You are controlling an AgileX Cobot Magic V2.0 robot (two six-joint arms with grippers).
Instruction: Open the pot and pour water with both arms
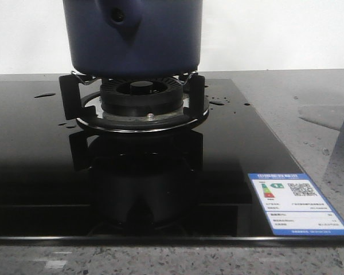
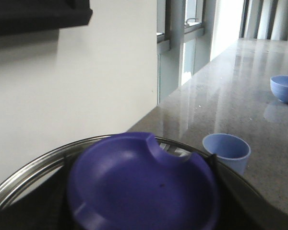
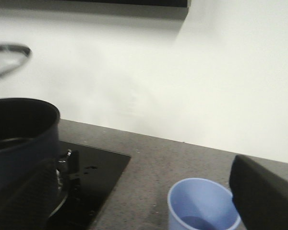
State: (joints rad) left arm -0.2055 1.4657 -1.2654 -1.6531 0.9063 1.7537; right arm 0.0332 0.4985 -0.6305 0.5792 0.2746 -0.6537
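Note:
The navy pot [image 1: 132, 37] stands on the burner stand [image 1: 140, 100], its top cut off by the front view. In the right wrist view the pot [image 3: 19, 139] is open, and the steel rim of its glass lid [image 3: 12, 49] hangs above it. My left gripper [image 2: 141, 191] is shut on the lid's blue knob [image 2: 139, 182], with the lid's rim [image 2: 33, 167] around it. My right gripper [image 3: 139, 211] is open beside the pot, one dark finger [image 3: 264, 201] showing next to a pale blue cup [image 3: 201, 206]. Water drops [image 1: 218, 102] lie on the cooktop.
The black glass cooktop [image 1: 40, 172] has a label sticker [image 1: 298, 203] at its front right corner. A wet patch [image 1: 321, 117] lies on the grey counter. In the left wrist view I see the pale blue cup [image 2: 226, 151] and a blue bowl [image 2: 284, 88] farther off.

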